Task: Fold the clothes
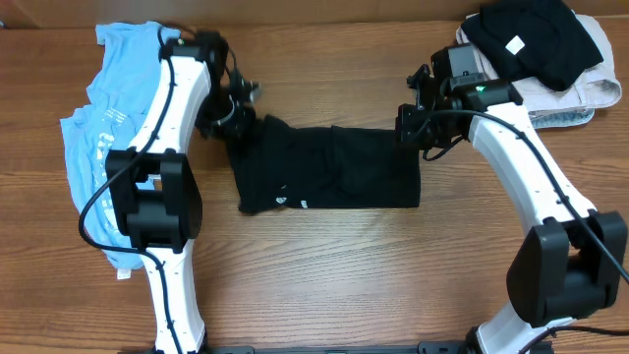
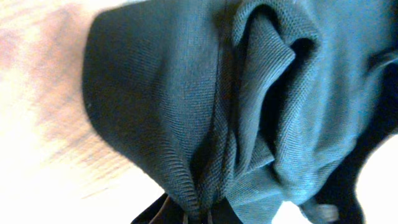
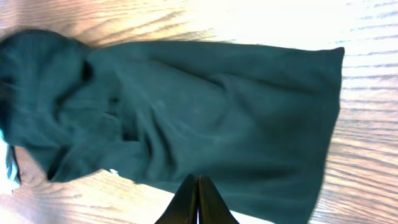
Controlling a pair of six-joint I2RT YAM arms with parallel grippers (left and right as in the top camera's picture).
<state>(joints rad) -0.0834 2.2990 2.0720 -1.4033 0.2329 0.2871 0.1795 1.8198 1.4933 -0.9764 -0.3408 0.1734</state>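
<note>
A black garment [image 1: 329,167] lies spread flat in the middle of the table. My left gripper [image 1: 234,110] is shut on its upper left corner. In the left wrist view the dark knit cloth [image 2: 186,106] bunches into folds that run into the jaws [image 2: 198,216]. My right gripper [image 1: 413,128] is at the garment's upper right corner. In the right wrist view its fingers [image 3: 198,180] are pressed together at the edge of the garment [image 3: 205,106], which still lies flat there.
A crumpled light blue shirt [image 1: 93,128] lies along the left side, partly under the left arm. A folded stack stands at the back right, a black garment [image 1: 536,39] on top of a beige one [image 1: 585,93]. Bare wood shows in front.
</note>
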